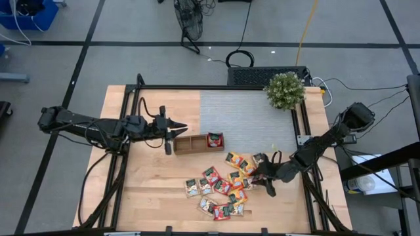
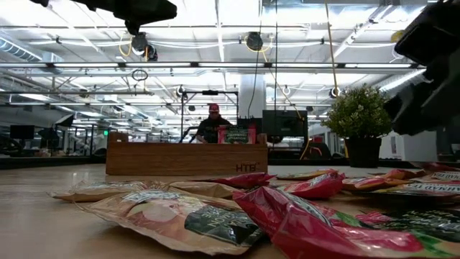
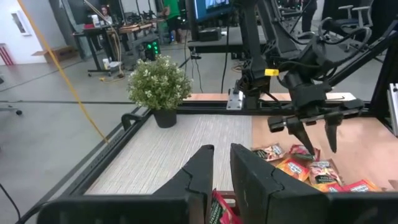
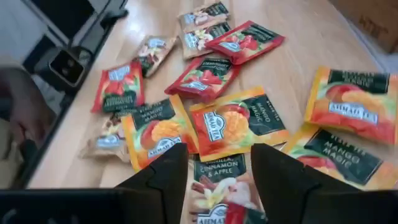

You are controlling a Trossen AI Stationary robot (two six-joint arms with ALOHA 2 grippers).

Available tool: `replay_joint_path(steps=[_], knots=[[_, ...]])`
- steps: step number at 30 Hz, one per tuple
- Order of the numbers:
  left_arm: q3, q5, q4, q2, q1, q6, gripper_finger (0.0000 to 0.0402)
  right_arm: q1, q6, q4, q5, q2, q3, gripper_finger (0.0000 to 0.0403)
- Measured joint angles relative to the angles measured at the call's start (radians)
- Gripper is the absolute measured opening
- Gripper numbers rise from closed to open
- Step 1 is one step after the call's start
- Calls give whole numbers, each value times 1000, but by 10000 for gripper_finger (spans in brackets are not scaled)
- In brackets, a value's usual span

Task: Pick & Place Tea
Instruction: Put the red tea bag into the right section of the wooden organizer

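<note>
Two dark arms work this table, each ending in one gripper: the left gripper (image 1: 182, 129) and the right gripper (image 1: 262, 176). One wooden tray (image 1: 190, 143) with three compartments holds a single red sachet (image 1: 214, 139). Roughly fifteen more tea sachets (image 1: 220, 191) lie loose on the wood. One potted plant (image 1: 285, 90) stands alone.
</note>
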Motion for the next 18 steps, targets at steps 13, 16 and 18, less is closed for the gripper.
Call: replay_joint_path(steps=[13,16,18], knots=[[0,0,0,0,0,0,63,63,-220,-1208,47,148,619,160],[0,0,3,0,0,0,63,64,-263,-1283,-14,222,616,160],[0,0,3,0,0,0,63,64,-289,-1308,-44,267,608,160]])
